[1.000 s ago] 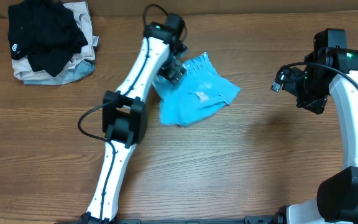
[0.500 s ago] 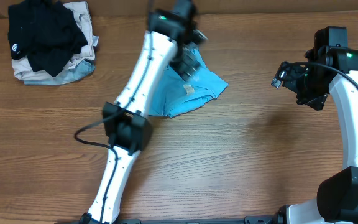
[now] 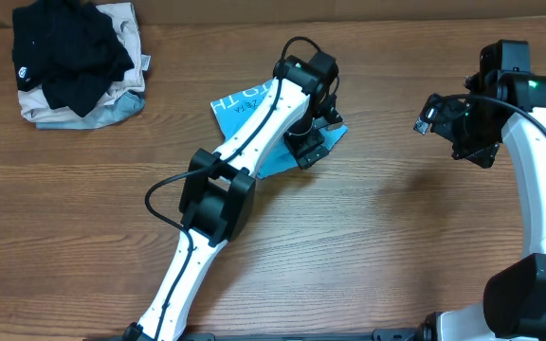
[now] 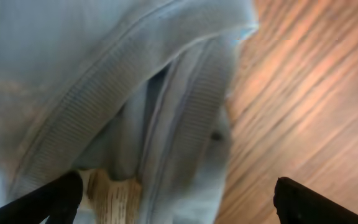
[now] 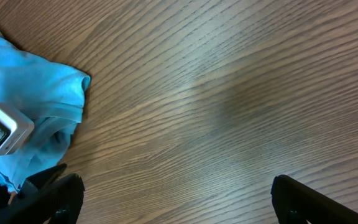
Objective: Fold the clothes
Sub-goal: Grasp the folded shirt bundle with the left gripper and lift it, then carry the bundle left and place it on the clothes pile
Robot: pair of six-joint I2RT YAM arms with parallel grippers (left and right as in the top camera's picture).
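Left gripper [image 3: 307, 148] jaws spread wide, gripping nothing, hovering low over crumpled sky-blue T-shirt [image 3: 238, 106] at centre-back of worktop [image 3: 368, 246]; can't tell if touching. Right gripper [image 3: 434, 121] also wide open, empty, above bare wood, right of T-shirt, apart

Overhead looks straight down on the table [image 3: 368, 265]; both wrist views, close, share the T-shirt [image 4: 73, 62].

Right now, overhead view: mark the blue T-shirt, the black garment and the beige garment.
blue T-shirt [image 3: 235, 114], overhead, lettered panel at its upper left.
black garment [image 3: 69, 57], overhead, middle of the crumpled heap.
beige garment [image 3: 129, 26], overhead, corner showing beyond the black one.
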